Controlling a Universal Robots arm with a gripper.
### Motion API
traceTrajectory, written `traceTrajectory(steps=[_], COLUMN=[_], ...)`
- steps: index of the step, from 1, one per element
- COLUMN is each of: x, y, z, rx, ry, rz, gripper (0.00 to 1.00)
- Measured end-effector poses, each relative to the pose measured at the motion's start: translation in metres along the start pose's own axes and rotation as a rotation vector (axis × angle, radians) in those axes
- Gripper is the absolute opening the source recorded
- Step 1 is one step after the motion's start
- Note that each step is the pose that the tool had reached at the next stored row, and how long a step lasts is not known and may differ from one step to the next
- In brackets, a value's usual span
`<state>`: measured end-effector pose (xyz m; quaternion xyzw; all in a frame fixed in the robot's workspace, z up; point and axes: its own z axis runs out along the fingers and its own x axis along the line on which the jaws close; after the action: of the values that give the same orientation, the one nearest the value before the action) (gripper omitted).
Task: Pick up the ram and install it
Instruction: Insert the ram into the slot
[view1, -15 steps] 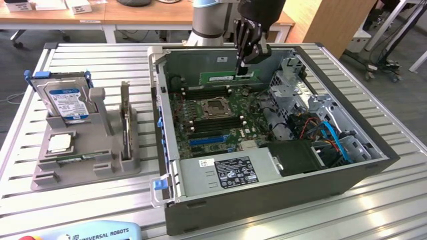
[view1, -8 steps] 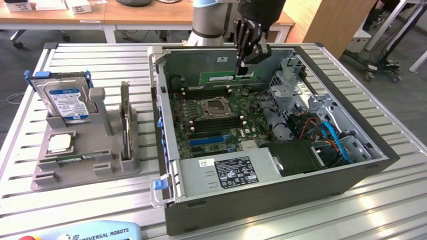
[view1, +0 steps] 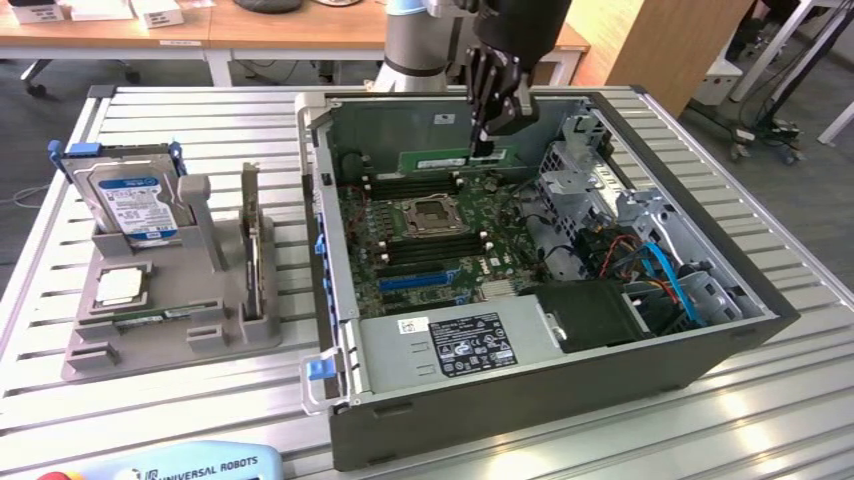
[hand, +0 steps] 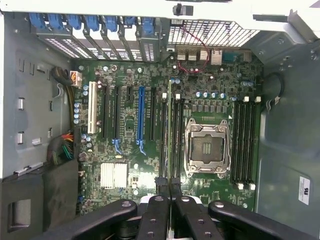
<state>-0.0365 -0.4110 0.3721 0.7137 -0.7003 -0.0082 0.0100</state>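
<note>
The ram (view1: 447, 161) is a long thin green stick. It hangs level above the far part of the motherboard (view1: 427, 240) inside the open computer case (view1: 534, 390). My gripper (view1: 483, 148) is shut on the ram's upper edge, near its end on the exterior view's right. In the wrist view I see the ram (hand: 170, 125) edge-on as a thin line running out from the black fingertips (hand: 162, 186). It hovers over the black memory slots (hand: 176, 135) beside the empty processor socket (hand: 207, 147).
A grey fixture (view1: 174, 330) on the exterior view's left holds a silver-and-blue hard drive (view1: 134, 200), a square processor chip (view1: 120, 286) and a second green stick (view1: 158, 318). More memory slots (hand: 245, 137) lie across the socket. The case walls, drive cage (view1: 587, 180) and cables (view1: 667, 270) crowd the board.
</note>
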Motion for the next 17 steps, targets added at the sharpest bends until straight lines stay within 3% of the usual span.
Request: traceTrajectory(steps=[17], x=[0.000], y=[-0.0008], z=[0.0297], rx=[0.0000], ry=[-0.0001], rz=[0.007], gripper=[0.12])
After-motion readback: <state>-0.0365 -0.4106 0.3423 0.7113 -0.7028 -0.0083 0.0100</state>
